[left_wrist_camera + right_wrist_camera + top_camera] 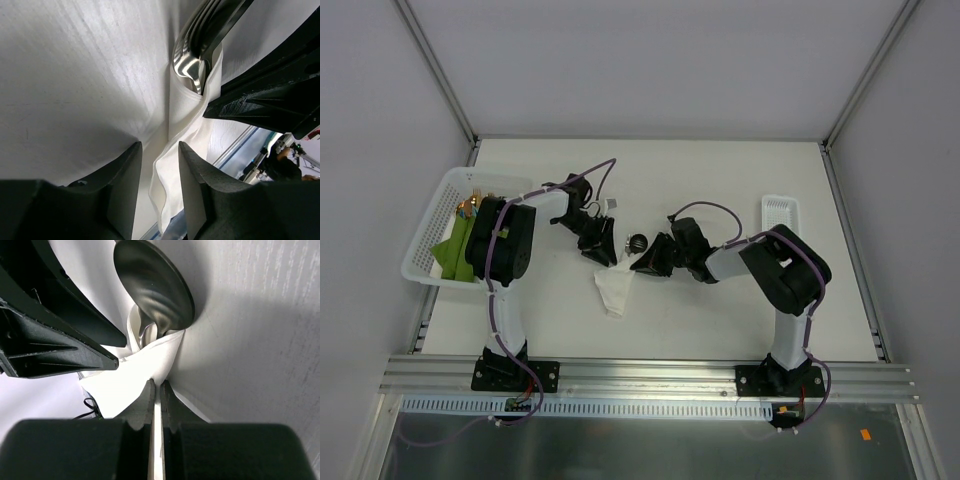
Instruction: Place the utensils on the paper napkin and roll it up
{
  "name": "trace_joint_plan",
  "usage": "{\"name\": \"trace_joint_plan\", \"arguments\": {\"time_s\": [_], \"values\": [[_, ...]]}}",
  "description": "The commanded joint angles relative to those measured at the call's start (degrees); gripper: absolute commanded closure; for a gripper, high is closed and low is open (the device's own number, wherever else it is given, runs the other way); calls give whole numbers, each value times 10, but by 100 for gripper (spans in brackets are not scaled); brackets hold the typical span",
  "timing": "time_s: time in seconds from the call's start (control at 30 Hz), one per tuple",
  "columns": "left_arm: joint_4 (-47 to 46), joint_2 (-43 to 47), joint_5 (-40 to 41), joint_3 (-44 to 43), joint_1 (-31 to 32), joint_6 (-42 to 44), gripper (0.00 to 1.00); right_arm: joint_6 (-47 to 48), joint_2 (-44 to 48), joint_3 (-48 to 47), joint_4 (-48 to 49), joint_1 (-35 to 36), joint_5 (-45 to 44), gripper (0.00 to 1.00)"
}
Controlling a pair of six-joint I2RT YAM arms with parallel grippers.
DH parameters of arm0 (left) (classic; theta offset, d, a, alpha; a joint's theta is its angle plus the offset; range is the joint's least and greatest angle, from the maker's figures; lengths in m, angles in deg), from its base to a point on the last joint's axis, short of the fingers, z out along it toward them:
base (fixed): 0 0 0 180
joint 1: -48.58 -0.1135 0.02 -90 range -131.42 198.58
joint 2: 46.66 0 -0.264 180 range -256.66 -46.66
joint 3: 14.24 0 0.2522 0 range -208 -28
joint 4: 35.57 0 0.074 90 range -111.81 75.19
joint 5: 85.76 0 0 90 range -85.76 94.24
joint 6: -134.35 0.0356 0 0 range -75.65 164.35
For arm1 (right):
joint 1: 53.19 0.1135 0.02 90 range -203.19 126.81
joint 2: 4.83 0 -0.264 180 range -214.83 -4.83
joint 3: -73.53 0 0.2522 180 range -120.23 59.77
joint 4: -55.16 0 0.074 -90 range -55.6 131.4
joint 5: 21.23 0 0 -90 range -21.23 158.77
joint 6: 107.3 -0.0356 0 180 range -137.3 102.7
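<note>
Top external shows the paper napkin (615, 288) lying crumpled in the middle of the counter (720, 310), wrapped around the spoon (637, 242). The right fingers (150, 395) are pinched tight on the napkin's edge. The left fingers (131, 165) stand apart with the napkin between them, gripping nothing. A white basket (425, 235) sits at the far left.

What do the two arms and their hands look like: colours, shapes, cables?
The left arm and right arm have white links, bulky black joint housings and black base plates. A thin purple cable runs along each. The left hand and right hand are matt black, each with two wedge-shaped fingers.
</note>
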Motion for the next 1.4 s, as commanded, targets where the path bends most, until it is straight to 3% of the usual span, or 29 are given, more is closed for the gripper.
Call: {"name": "trace_joint_plan", "arguments": {"time_s": [0.0,0.33,0.8,1.1,1.37], "values": [[-9,20,38,-14,11,24,63,14,-15,24,-79,12,-38,100],[-10,31,44,5,20,28,54,12,-12,28,-79,13,-41,100],[-55,7,97,-16,71,9,53,8,-16,32,-71,13,-39,100],[-66,10,203,-7,83,11,54,7,-19,32,-71,14,-37,100],[-72,15,245,-2,110,28,57,6,-22,30,-71,13,-35,100]]}}
